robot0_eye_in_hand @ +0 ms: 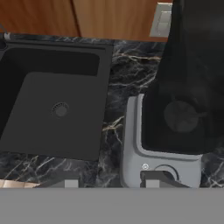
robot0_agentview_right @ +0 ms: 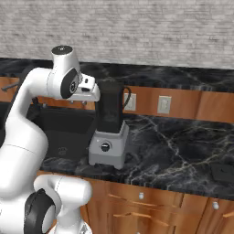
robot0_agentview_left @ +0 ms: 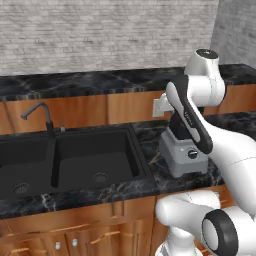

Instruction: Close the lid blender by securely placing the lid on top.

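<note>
Pincer hovers spread, empty, above the black-marble worktop. Grey-based blender w/ tall black tapered jar sits just below, off to one side. Lid: can't spot it (dark-on-dark). Prob. light, stiff, smooth plastic; pinch across opposite edges.

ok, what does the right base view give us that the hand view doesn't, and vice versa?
Right base view: the jar's side handle, and a flat dark square piece on the counter far right, possibly the lid. Hand view: straight down into the open jar to its round bottom hub, plus the sink drain. Both: the blender base with its dial, the sink, a wall outlet.
</note>
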